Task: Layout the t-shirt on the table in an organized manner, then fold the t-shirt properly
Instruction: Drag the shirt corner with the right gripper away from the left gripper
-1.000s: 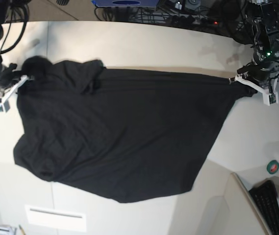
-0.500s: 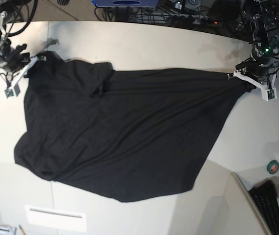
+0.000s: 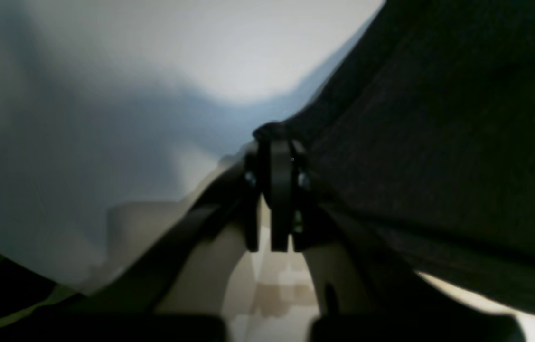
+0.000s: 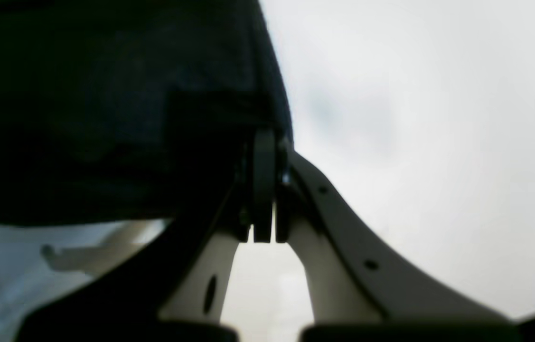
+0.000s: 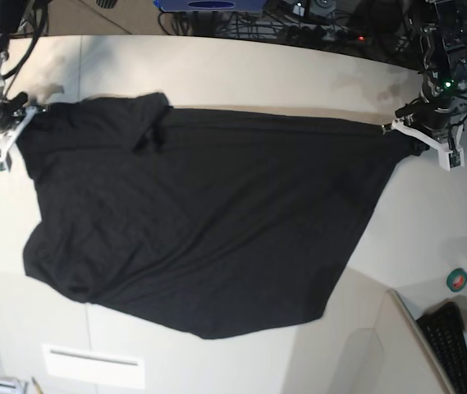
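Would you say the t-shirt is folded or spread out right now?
Spread, unfolded: the t-shirt stretches between both end effectors, though one top corner is bunched.

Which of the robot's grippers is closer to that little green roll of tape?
The left gripper. It is above the green tape roll on the same side; the right gripper is across the t-shirt.

1. No text, label, brand, number or sign can be read in any view.
2. The t-shirt [image 5: 192, 222] shows only plain black cloth in the base view; no lettering or logo is visible on it.
3. Both wrist views are dim and blurred; nothing is written on the fingers [image 3: 280, 190] or on the pale surface [image 5: 258, 78].
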`<state>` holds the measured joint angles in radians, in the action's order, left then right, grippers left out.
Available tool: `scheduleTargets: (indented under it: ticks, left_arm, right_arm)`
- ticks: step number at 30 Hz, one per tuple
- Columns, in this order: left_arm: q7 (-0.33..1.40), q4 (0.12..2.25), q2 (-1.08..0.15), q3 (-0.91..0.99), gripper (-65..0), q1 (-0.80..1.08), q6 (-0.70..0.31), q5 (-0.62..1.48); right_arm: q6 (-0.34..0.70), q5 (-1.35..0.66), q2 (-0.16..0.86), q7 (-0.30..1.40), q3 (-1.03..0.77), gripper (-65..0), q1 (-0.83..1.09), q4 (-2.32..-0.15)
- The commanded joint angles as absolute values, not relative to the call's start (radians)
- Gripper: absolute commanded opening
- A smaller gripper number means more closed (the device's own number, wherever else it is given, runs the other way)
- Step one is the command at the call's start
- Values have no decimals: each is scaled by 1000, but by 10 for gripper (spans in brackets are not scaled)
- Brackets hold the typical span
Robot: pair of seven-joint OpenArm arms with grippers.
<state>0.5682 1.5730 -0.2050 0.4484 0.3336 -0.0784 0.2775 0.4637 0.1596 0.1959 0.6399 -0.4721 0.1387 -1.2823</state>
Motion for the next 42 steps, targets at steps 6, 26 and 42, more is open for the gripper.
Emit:
scheduleTargets:
  ticks: [6,26,42]
  left_arm:
    - [547,1656,-202,453,-650,335,-73,271]
    - [547,1647,-203,453,-650,335,-73,271]
    - [547,1647,-206,455,-650,335,-70,269]
  right_arm:
    - [510,159,139,664,-458,-650,189,-1587]
    - [599,-259,-120,768,-499,-261,374,-1615]
    - [634,-255,-117,782,-501,-650,389,-1630]
